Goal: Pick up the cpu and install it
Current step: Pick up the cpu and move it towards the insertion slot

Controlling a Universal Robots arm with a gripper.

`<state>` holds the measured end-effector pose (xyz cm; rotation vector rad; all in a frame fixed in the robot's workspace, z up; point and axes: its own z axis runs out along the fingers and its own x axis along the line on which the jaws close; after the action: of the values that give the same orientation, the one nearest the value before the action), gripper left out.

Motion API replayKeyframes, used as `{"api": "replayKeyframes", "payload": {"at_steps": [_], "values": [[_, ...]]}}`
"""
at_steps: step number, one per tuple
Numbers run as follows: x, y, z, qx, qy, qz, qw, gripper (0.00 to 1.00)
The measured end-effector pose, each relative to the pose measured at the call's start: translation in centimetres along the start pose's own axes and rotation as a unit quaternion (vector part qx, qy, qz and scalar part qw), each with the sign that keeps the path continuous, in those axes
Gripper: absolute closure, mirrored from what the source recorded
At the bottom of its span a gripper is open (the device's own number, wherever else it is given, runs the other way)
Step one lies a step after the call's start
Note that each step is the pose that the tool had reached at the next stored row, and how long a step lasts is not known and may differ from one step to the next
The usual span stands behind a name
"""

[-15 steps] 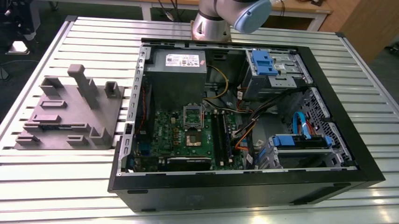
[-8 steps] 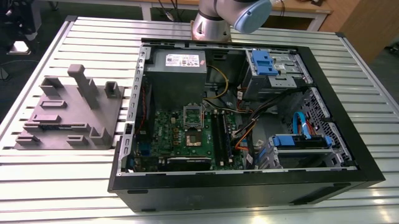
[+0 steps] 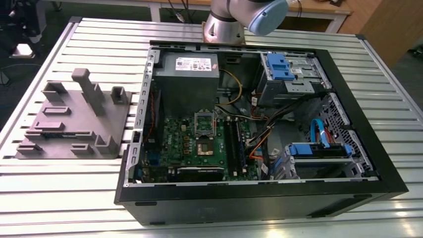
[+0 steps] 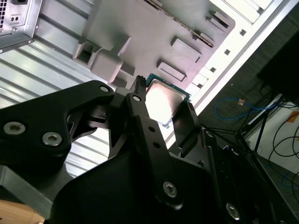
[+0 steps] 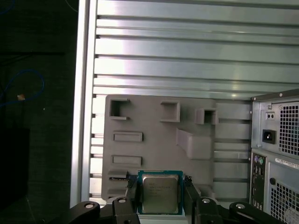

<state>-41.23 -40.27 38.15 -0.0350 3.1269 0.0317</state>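
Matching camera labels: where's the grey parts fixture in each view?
Exterior view: the grey fixture lies on the slatted table, to the exterior view's left of the computer case.
Second wrist view: the grey fixture lies beyond the gripper, which holds the cpu.
First wrist view: the grey fixture lies beyond the cpu, beside the computer case.
Shared landmark: the computer case.

A black computer case (image 3: 264, 201) lies open on the silver tabletop (image 3: 59, 208). A green board (image 3: 177, 136) sits inside it. A grey tray (image 3: 73, 129) lies just beside it.
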Motion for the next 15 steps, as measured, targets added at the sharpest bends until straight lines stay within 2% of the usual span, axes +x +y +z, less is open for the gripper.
{"api": "replayKeyframes", "payload": {"at_steps": [15], "values": [[-0.81, -0.02, 0.01, 0.0, 0.0, 0.0, 1.0, 0.53]]}}
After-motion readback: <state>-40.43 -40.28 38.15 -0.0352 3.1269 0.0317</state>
